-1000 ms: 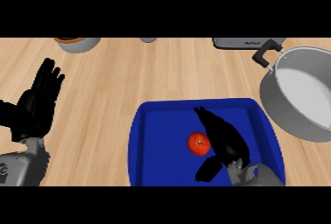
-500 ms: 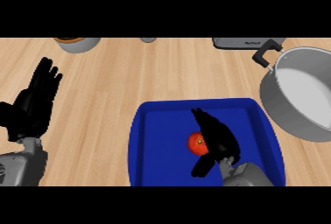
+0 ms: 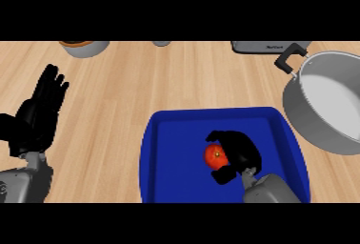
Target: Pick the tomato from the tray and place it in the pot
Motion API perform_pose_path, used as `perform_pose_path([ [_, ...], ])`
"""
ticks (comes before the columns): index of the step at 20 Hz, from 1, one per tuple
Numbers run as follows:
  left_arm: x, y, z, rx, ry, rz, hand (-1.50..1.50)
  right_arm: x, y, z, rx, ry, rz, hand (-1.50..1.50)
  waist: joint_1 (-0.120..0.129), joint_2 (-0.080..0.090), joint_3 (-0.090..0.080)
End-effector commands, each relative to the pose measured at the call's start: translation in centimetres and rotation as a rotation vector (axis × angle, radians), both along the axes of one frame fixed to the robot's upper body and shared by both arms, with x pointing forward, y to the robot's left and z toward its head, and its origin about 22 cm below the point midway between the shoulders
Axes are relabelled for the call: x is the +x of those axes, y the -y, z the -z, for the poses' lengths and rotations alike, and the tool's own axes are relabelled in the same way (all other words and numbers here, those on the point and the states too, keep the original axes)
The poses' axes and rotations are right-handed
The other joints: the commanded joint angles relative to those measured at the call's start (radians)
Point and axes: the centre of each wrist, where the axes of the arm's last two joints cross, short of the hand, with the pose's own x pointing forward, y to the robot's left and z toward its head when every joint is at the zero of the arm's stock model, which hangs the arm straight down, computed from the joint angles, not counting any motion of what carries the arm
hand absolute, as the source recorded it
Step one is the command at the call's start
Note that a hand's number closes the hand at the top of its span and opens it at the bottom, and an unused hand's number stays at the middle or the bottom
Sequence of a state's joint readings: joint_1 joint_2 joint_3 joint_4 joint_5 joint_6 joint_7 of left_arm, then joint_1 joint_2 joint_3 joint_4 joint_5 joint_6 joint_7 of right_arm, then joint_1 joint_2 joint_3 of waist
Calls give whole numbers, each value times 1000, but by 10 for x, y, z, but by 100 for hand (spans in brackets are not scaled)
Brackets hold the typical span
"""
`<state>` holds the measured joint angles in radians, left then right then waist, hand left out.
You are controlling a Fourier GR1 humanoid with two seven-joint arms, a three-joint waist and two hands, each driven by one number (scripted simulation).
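A kitchen — a pale wood-grain worktop (image 3: 162, 86) fills the view. A large grey metal pot (image 3: 330, 112) with a black handle stands at the right, a blue tray (image 3: 158, 157) holds a red tomato (image 3: 214, 156), and a small grey bowl (image 3: 84, 46) and a grey appliance (image 3: 265, 46) line the far edge.

I'm looking down on a pale wooden counter top (image 3: 155, 90) with lengthwise grain. Directly on it, toward my near right, sits a deep-blue rectangular plastic tray (image 3: 162, 157). At the right edge stands a large grey metal pot (image 3: 330, 114) with a black handle, close beside the tray's far right corner. Along the far edge I see a grey bowl with an orange rim (image 3: 84, 46) at the left, a small grey round object (image 3: 162, 43) near the middle, partly cut off, and a flat grey appliance (image 3: 264, 46) just beyond the pot's handle.
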<state>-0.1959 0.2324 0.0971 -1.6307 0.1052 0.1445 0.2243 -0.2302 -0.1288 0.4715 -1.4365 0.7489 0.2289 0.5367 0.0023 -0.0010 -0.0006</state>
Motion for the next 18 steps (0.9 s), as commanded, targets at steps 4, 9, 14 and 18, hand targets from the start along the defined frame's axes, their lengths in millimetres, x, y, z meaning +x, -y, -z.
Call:
perform_pose_path([
  [4,-13,-2,-4,-2,6,-21,0,-5,1,21,-7,20,-76,150,0,1,1],
  [9,-10,-10,-6,14,0,-1,0,20,-7,21,-10,32,-85,150,3,1,1],
  [14,-11,-7,7,-2,-15,-29,0,-88,19,25,31,-44,-704,150,-32,-21,1],
  [18,-17,-17,9,5,-16,-61,0,-130,58,4,50,9,-893,150,-64,-25,0],
])
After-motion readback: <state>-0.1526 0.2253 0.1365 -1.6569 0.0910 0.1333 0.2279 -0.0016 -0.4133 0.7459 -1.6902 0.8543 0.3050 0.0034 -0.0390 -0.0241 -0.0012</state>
